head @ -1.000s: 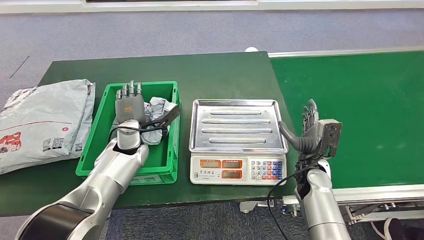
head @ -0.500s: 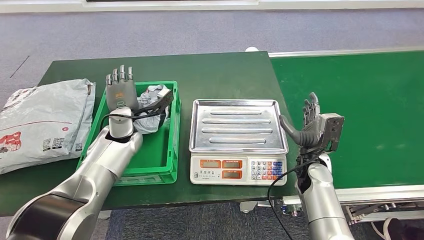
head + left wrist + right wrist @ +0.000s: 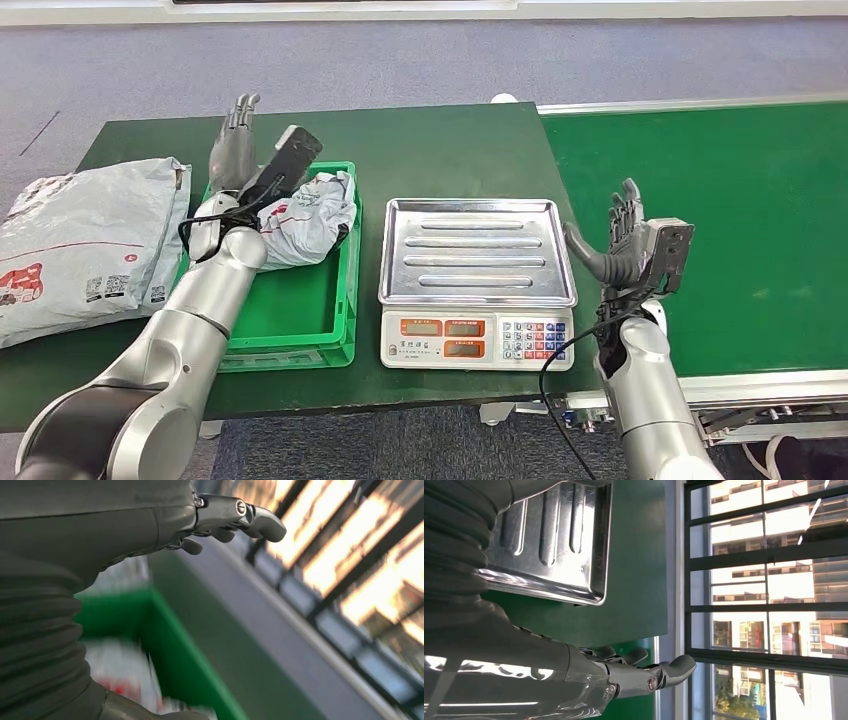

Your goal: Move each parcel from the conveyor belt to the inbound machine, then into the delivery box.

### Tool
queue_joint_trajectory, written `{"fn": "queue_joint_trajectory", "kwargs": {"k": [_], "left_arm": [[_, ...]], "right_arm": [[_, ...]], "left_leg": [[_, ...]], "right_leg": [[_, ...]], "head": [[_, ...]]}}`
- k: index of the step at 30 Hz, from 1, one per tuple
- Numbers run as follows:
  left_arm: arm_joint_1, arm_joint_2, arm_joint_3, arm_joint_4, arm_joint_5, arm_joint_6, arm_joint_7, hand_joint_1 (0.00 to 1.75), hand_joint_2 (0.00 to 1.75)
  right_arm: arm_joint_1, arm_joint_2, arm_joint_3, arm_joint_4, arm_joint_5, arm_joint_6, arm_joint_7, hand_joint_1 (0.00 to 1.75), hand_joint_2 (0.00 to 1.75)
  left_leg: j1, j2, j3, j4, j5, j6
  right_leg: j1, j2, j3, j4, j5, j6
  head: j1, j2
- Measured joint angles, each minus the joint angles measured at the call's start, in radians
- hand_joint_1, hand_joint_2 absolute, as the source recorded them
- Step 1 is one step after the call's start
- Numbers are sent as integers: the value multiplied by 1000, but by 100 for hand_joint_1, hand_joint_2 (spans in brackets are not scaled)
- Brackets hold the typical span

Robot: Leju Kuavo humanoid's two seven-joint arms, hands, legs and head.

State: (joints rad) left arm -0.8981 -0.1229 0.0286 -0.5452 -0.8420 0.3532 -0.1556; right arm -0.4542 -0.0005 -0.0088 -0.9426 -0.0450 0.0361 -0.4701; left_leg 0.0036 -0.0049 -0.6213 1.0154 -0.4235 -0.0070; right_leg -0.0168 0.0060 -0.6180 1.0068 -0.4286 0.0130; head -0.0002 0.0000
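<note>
Grey parcel slumps inside the bin near its far end, both hands empty, fingers spread.

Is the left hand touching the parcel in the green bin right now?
Cannot tell. In the head view the left hand is raised at the bin's far rim, overlapping the grey parcel in the green bin; no clear gap or contact.

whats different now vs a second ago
The left robot hand has lifted up and back out of the green bin, leaving the crumpled grey parcel, which now lies against the bin's far end. The right robot hand edged up slightly, still open beside the scale. The big grey bag stayed put.
</note>
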Motion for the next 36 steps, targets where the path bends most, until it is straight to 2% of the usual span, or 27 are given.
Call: {"fn": "queue_joint_trajectory", "kwargs": {"k": [5,9,11,18,25,29,36], "left_arm": [[7,-9,112,-15,327,-258,-133,0,175],[18,-16,167,-33,577,-489,-160,0,175],[32,-34,166,-42,620,-534,-164,0,175],[94,-104,76,-85,711,-492,-170,0,175],[154,-173,-117,-94,735,-398,-210,0,175],[157,-191,-217,-82,794,-368,-233,0,175],[157,-213,-321,-62,858,-357,-242,0,175]], "right_arm": [[-20,-10,20,44,-13,2,-13,0,175],[-42,-11,40,72,-12,-4,-13,0,175],[-59,-11,55,87,-7,-9,-13,0,175],[-83,-10,94,117,-9,-25,-26,0,175],[-59,-8,132,111,-44,-73,-26,0,175],[-8,-8,147,72,-66,-105,-22,0,175],[34,-5,164,15,-77,-159,-13,0,175]], "left_leg": [[0,0,0,0,0,0],[0,-1,0,0,0,0],[0,-2,0,0,0,0],[-1,-3,-2,1,0,0],[-1,-6,-2,1,0,1],[-1,-6,-3,1,-1,1],[-1,-6,-3,1,-1,2]], "right_leg": [[0,0,0,0,0,0],[0,0,-1,0,0,0],[0,-1,0,0,0,0],[-1,-2,0,0,0,1],[-1,-5,0,0,-1,2],[-1,-5,0,0,-1,2],[-1,-4,-1,0,-2,2]], "head": [[0,0],[0,0],[0,0],[0,0],[0,0],[0,0],[0,0]]}}
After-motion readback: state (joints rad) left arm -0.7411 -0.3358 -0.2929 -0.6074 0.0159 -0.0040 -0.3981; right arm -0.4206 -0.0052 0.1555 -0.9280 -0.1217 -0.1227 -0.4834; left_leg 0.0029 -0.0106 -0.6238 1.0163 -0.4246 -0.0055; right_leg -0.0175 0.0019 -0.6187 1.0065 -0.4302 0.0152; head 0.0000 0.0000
